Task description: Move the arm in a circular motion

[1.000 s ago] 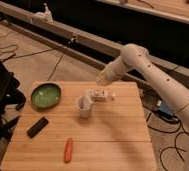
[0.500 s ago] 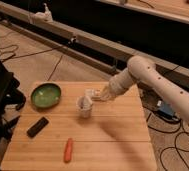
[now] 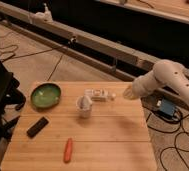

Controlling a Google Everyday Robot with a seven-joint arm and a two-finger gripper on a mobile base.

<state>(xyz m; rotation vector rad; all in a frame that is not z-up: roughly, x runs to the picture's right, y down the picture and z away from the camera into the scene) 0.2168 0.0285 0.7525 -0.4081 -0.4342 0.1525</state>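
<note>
The white arm [image 3: 170, 80] of thick rounded segments reaches in from the right, over the table's far right corner. It tapers to a narrow tip, the gripper [image 3: 126, 93], which hangs above the right edge of the wooden table [image 3: 113, 140], just right of a small white object [image 3: 98, 94].
On the table are a green bowl [image 3: 45, 95] at the far left, a white cup [image 3: 84, 106] in the middle, a black rectangular object [image 3: 37, 126] at the left and an orange carrot [image 3: 68, 150] near the front. Cables and a blue box [image 3: 167, 109] lie on the floor at right.
The arm has swung to the right: its tip moved from above the middle of the table's far side out to the far right edge.
</note>
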